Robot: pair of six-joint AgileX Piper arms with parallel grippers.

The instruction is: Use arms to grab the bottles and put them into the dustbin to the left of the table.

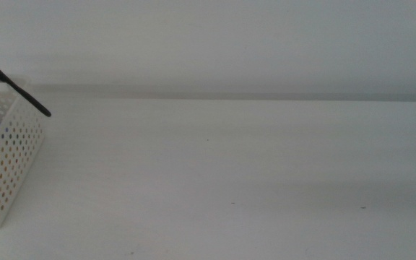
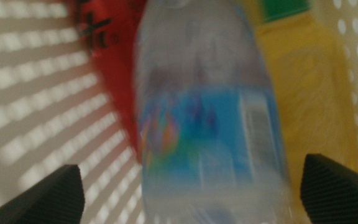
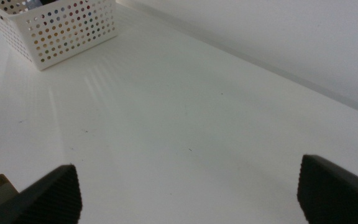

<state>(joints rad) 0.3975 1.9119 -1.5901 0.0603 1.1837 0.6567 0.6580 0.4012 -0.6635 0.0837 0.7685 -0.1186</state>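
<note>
The left gripper [image 2: 188, 186] points down into the white perforated dustbin [image 2: 36, 93], its 2 dark jaws spread wide, one at each lower corner of the left wrist view. Between them, but touching neither, lies the clear water bottle [image 2: 210, 118] with its blue label; it is blurred, and its cap end is out of frame. Beside it on one side lies the red soda can [image 2: 110, 56], with dark lettering on its skin, and on the other side the yellow drink bottle [image 2: 297, 93], its green neck band [image 2: 284, 7] just showing at the edge. All 3 containers rest inside the dustbin, close together, with light spots from the wall holes falling across its inner surface.

In the middle view the dustbin stands at the far left edge of the white table [image 1: 230, 173], cut off by the frame. A thin black cable [image 1: 16, 87] from the left arm slants across above its rim, and a patch of red and blue shows over the near wall; the left gripper itself is out of that view.

The right gripper [image 3: 188, 193] hangs over bare tabletop, well apart from the dustbin, which sits far across the table in the right wrist view. Its 2 jaws are spread wide with nothing between them. In the middle view only a dark speck shows at the bottom right corner.
</note>
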